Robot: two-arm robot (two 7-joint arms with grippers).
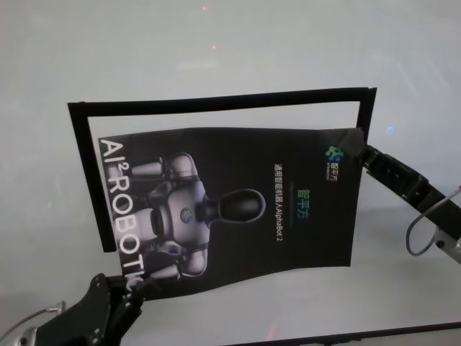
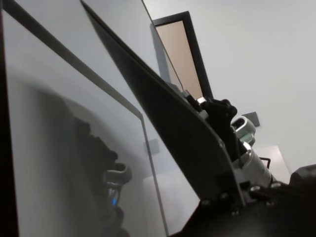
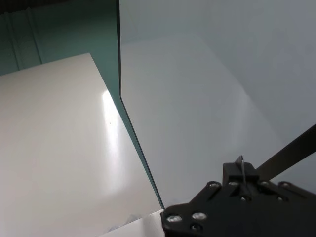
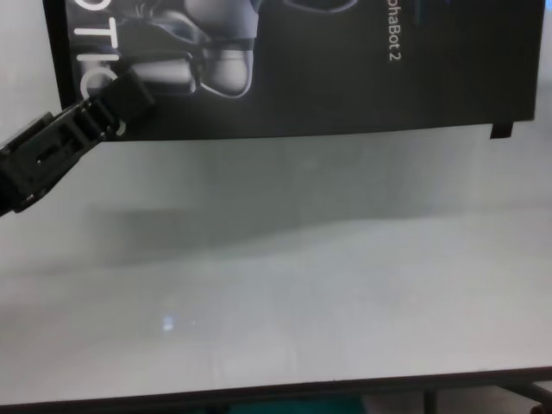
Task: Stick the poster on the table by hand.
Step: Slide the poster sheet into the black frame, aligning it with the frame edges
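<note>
Head view: the poster (image 1: 238, 202) is held above the table (image 1: 216, 50), inside a black tape outline (image 1: 216, 103). The left gripper (image 1: 133, 287) clamps its near-left corner; the right gripper (image 1: 356, 148) clamps its far-right corner. Chest view: the left gripper (image 4: 129, 95) grips the poster (image 4: 345, 78) at its lower edge, over the table (image 4: 276, 285).
</note>
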